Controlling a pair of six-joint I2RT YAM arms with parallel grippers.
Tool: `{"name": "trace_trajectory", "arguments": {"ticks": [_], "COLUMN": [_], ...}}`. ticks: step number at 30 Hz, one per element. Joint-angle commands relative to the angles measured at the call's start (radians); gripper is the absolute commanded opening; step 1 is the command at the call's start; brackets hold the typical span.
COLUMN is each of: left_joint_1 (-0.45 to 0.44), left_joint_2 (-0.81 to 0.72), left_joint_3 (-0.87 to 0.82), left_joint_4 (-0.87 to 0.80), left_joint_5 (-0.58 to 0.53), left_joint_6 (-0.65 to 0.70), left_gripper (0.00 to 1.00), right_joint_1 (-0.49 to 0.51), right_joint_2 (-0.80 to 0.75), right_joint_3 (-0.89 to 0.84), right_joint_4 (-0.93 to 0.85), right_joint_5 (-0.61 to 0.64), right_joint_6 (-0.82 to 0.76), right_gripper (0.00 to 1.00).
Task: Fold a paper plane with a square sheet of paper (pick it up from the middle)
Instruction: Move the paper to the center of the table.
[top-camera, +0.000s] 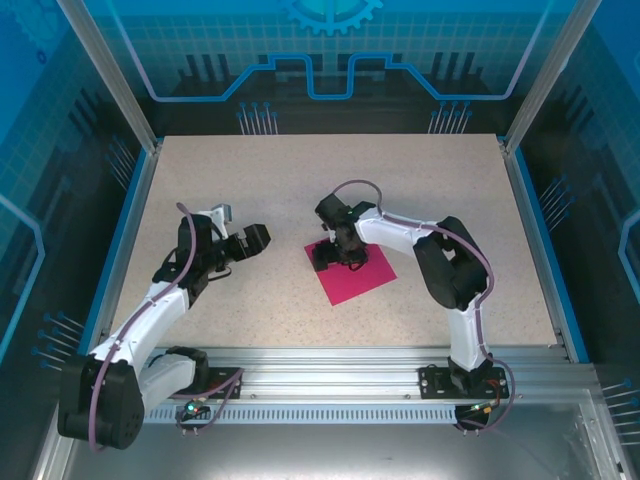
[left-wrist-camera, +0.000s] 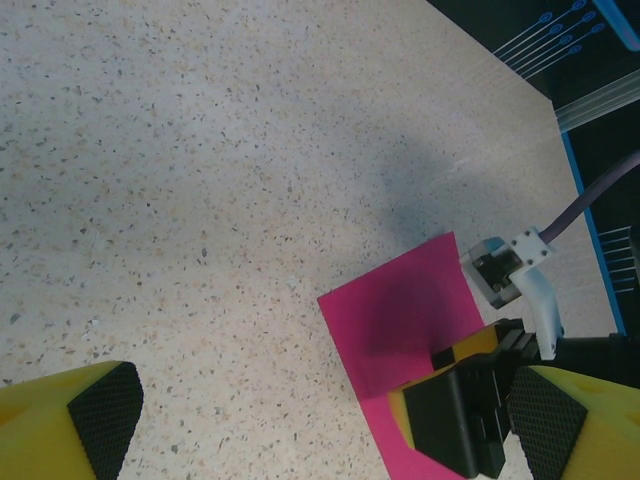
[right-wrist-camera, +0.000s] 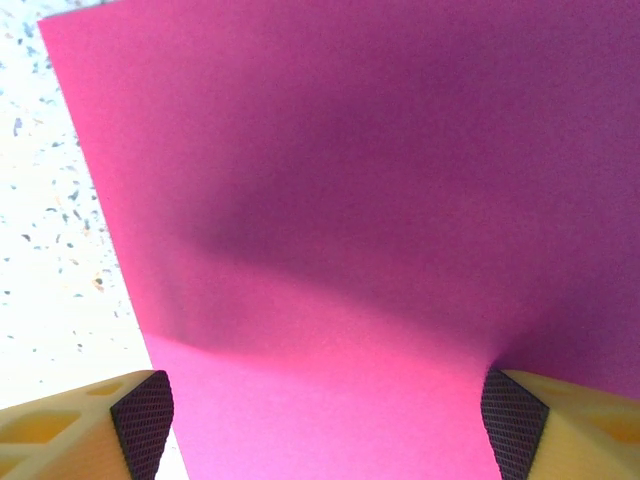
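- While the square sheet of paper (top-camera: 362, 278) lies flat and uncreased on the tabletop (top-camera: 300, 180), a little right of centre, the job stands at its very first step: the pick-up from the middle; no fold has been started.
- Right pincer (top-camera: 335, 255) is down over the sheet's far-left part, jaws spread wide and gripping nothing; in the right wrist view its black pads (right-wrist-camera: 140, 425) stand either side of a broad span of magenta paper, one just at the sheet's edge, the other over the paper itself; whether they touch the surface I cannot tell.
- Between the pads a soft shadow and a faint swell cross the paper; it may be bowing slightly, though that is a judgement.
- Left pincer (top-camera: 255, 240) hovers released and empty over bare tabletop, well apart from the sheet on its left side, pointed toward it.
- Next move, as I judge it: the right jaws should press lightly and close so that the paper buckles into a ridge between the pads, then pinch that ridge; the position looks off-centre toward one corner, so a shift toward the middle may be wanted first.
- Risk: thin paper can slide flat under the pads rather than rise; slow closing and gentle pressure would suit.
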Motion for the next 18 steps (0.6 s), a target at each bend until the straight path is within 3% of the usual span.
{"name": "trace_trajectory", "arguments": {"ticks": [1,7,12,18], "left_joint_1": [-0.005,-0.007,-0.034,-0.064], "left_joint_2": [0.008,0.058,0.066,0.081], "left_joint_3": [-0.010,-0.010,-0.013,-0.011], "left_joint_4": [0.034,0.077,0.076,0.069], "left_joint_5": [0.044,0.185,0.195,0.189], "left_joint_6": [-0.037,-0.058,-0.054,-0.055], "left_gripper": [0.99,0.99,0.98,0.99], "right_joint_1": [0.014,-0.095,-0.152,-0.150], "right_joint_2": [-0.058,-0.100,-0.142,-0.209], "right_joint_3": [0.041,-0.087,-0.239,-0.376], "right_joint_4": [-0.068,-0.024,0.066,0.123], "right_joint_5": [0.055,0.003,-0.056,-0.083], "right_joint_6": [-0.006,-0.007,0.040,0.117], "right_gripper": [0.87,0.86,0.86,0.85]}}
